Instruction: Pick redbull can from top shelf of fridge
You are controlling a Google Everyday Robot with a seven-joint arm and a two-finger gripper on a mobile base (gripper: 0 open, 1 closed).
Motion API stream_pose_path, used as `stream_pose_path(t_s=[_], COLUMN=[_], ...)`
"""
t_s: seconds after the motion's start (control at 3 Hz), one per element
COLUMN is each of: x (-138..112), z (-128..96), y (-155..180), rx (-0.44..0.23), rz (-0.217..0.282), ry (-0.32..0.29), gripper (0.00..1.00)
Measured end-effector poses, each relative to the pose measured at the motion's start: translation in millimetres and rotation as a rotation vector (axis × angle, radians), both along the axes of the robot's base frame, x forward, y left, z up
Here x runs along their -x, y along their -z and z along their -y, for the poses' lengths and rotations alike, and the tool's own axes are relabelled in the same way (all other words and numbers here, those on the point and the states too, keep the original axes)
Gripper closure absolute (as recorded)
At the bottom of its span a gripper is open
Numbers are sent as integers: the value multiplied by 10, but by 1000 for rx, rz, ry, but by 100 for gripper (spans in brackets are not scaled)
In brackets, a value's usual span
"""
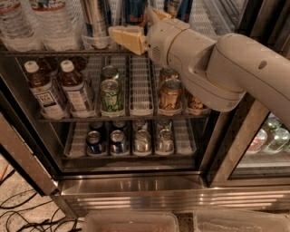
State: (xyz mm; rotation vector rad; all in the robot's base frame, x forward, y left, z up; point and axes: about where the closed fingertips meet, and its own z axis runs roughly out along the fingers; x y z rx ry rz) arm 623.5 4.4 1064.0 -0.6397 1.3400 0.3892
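Observation:
The redbull can (135, 11), blue with red lettering, stands on the top shelf (50, 53) of the fridge (136, 190); its top is cut off by the frame. My gripper (133, 21) is right in front of it, at shelf height. One beige finger (127, 39) reaches left below the can's visible part, the other (159, 13) points up at its right side. The fingers are spread apart and grip nothing. A tall silver can (95, 18) stands to the left and another blue can (179, 8) to the right.
Water bottles (50, 22) fill the top left. The middle rack holds tea bottles (43, 88), a green can (112, 95) and a brown can (171, 95). The lower rack holds short dark-blue cans (94, 141). Plastic bins (131, 222) and cables (18, 213) lie on the floor.

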Motion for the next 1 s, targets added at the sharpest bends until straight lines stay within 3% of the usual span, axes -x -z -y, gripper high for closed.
stream_pose_path(t_s=[0.33,1.0], x=[-69,-73], z=[-7,-9], y=[-23,-25], rx=[0,0], rz=[4,5], ry=[7,8], gripper=[43,89])
